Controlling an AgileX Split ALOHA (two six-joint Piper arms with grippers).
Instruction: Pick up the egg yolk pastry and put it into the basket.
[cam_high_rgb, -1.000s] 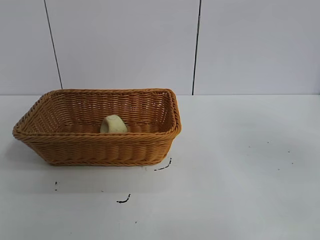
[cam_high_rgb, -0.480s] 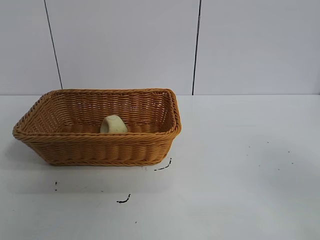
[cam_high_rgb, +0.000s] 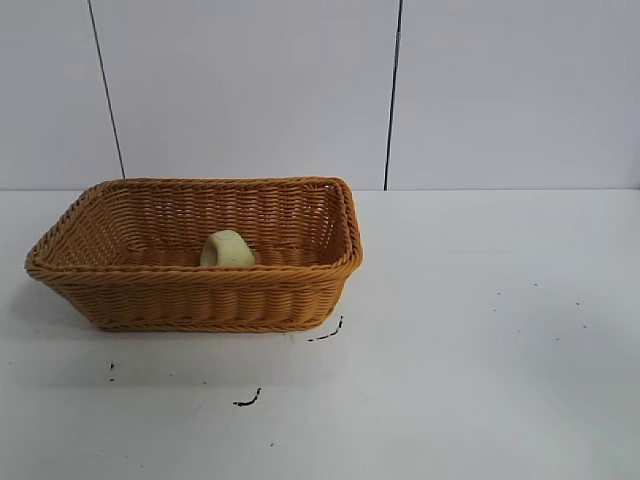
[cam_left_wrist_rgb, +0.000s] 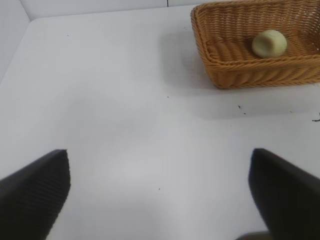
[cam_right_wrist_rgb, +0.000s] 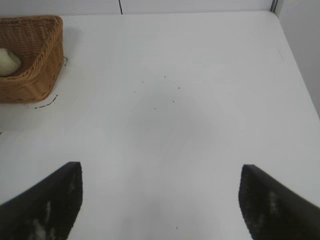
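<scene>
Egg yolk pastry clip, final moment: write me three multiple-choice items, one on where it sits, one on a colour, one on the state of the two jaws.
1. Where is the egg yolk pastry?
A. On the bare table right of the basket
B. Inside the basket
C. Held between a gripper's jaws

2. What colour is the basket?
A. Orange-brown
B. Dark green
C. White

3. How do the jaws of the left gripper and the right gripper stand?
A. Both shut on the pastry
B. One shut, one open
C. Both open and empty, over bare table

Answers:
1. B, the pale dome rests on the basket's floor, walled by wicker on all sides.
2. A, the woven sides and braided rim are orange-brown.
3. C, each wrist view shows its jaws wide apart with only white table between.
</scene>
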